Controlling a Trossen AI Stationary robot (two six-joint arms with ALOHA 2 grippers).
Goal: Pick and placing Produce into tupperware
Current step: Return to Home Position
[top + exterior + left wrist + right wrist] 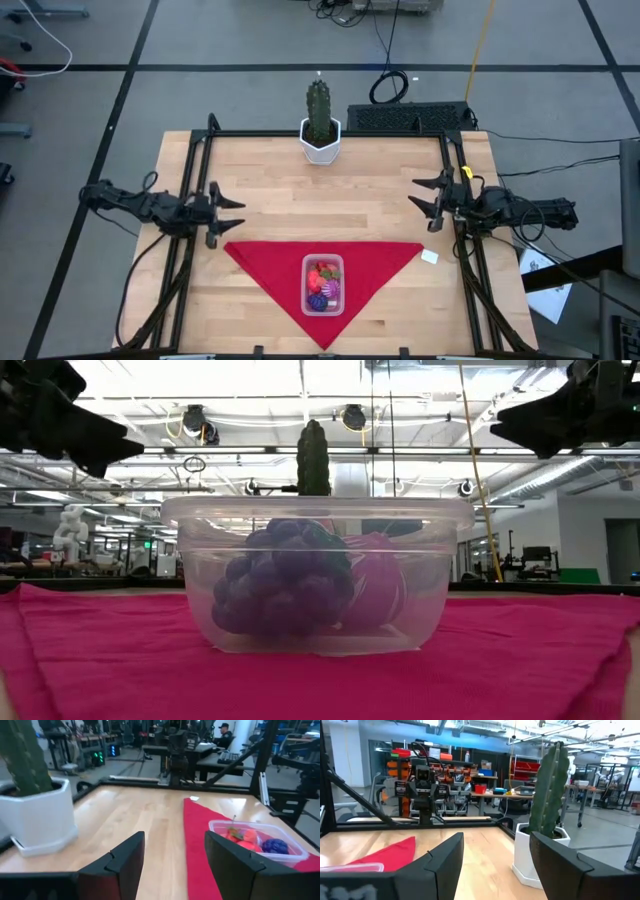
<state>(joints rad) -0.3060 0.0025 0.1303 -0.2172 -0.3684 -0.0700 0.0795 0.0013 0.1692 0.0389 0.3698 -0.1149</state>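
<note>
While left gripper (235,215) (9 o'clock) and right gripper (418,195) (3 o'clock) stand half open, empty, the produce (322,285) in the tupperware (304,285) (6 o'clock) looks light, slippery; pinch mid-body.

Bare tabletop (330,200) mid-table; cactus (319,108) at far edge, tupperware (323,257) on red cloth (265,260) near edge.

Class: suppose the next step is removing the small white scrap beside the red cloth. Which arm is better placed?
Right. The open right gripper sits near the scrap, on its side of the table; the open left gripper waits at the opposite edge, beyond the red cloth.
</note>
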